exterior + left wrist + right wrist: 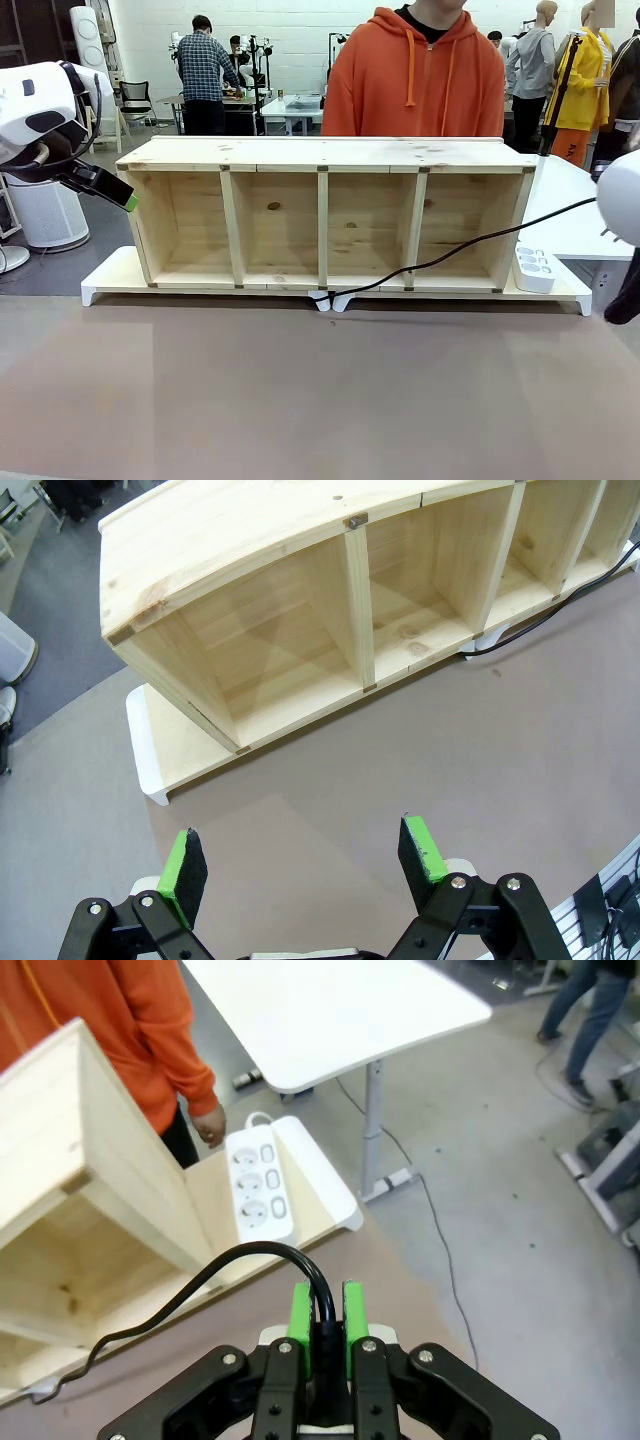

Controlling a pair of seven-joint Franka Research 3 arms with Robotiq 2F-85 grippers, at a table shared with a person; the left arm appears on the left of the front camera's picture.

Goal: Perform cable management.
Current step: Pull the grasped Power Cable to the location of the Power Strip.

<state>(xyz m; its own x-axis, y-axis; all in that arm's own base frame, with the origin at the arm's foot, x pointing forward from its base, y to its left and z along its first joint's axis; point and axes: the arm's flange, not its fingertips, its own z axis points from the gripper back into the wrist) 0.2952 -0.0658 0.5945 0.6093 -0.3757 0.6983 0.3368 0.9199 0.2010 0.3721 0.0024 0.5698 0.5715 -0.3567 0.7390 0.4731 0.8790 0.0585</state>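
The right gripper [326, 1312] is clamped on the plug end of the cable [264, 1247]. The cord slopes down and left to the tabletop at the wooden shelf's [320, 152] front edge, mid-length. The power strip [262, 1188] lies at the shelf's right end, nearest this arm. The left gripper [305, 858] hangs open and empty near the shelf's left end.

Your left arm [35, 110]: upper left of front frame, white wrist angled down toward right. Left gripper [300, 856]: bottom of its wrist frame, jaws spread wide, green pads [183, 865] well apart. Your right arm [622, 198]: white curve at right edge of front frame (mostly cut off). Right gripper [327, 1310]: bottom centre of its wrist frame, jaws pinched tight on cable [262, 1246], pads upright and parallel.
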